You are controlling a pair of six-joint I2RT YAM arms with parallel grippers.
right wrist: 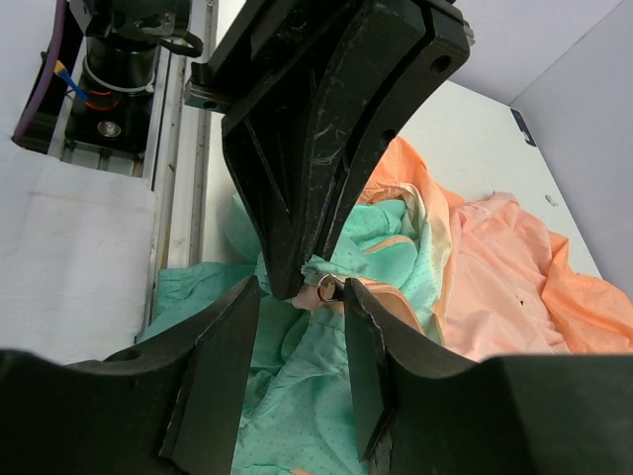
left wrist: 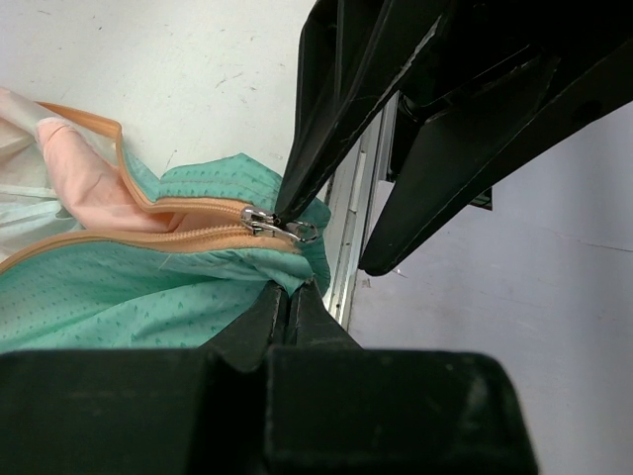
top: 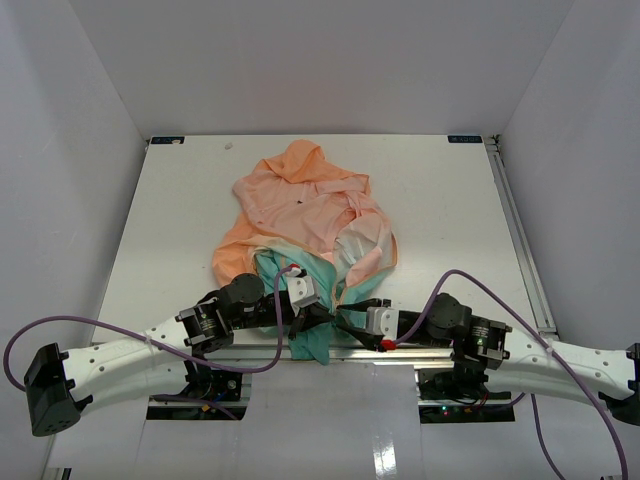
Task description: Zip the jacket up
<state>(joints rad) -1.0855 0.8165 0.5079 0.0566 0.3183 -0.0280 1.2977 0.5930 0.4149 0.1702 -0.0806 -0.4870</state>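
Peach-orange fabric fading to teal: the jacket (top: 300, 215) lies crumpled at the middle of the white table (top: 440, 220). Its hood is at the far end, and its teal hem reaches the near edge and laps over the metal rail (left wrist: 344, 267) between the two arm bases. I read both arms as meeting at that hem.

Left gripper (left wrist: 288, 297): jaws pressed together, pinching a fold of teal hem just beside the zipper's end.

Right gripper (right wrist: 299, 297): jaws part-way apart, gripping nothing. In its own wrist view the pull ring (right wrist: 327, 288) sits in the gap between the two fingers, close against one of them. In the left wrist view one fingertip (left wrist: 285, 210) touches the zipper slider (left wrist: 259, 222) from above, while the other finger stands clear over the rail. The slider sits at the hem end of the orange zipper tape, its ring lying toward the rail.

Hard to make out:
- how much cloth is inside the left jaws, since the fingers cover the pinch;
- whether the teeth beside the slider are meshed;
- the sleeves, which are folded into the heap.

From overhead the two sets of fingertips merge into one dark mass on the teal cloth, so I cannot separate them there. The far part of the jacket runs out of both wrist views.
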